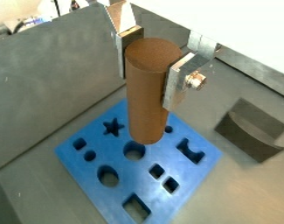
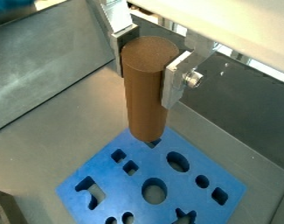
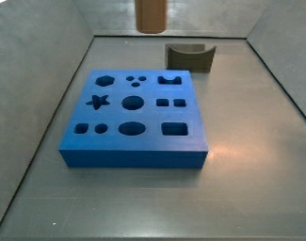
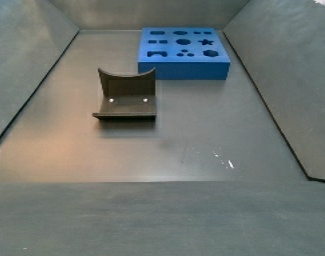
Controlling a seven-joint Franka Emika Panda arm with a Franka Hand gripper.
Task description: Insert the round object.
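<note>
My gripper [image 1: 150, 63] is shut on the round object [image 1: 150, 87], a plain brown wooden cylinder peg, and holds it upright by its upper end; both wrist views show this [image 2: 148, 59]. The peg [image 2: 144, 87] hangs above the blue block [image 1: 179, 166], a slab with several shaped holes, round ones among them. Its lower end is over the block's middle, clear of the surface. In a side view only the peg's lower end [image 3: 152, 14] shows, high above the block [image 3: 118, 115]. The other side view shows the block [image 4: 185, 65] but neither gripper nor peg.
The dark fixture [image 4: 125, 95] with a curved cut-out stands on the grey floor apart from the block, also seen in a wrist view [image 1: 252, 127] and a side view [image 3: 189, 56]. Sloping grey walls enclose the floor.
</note>
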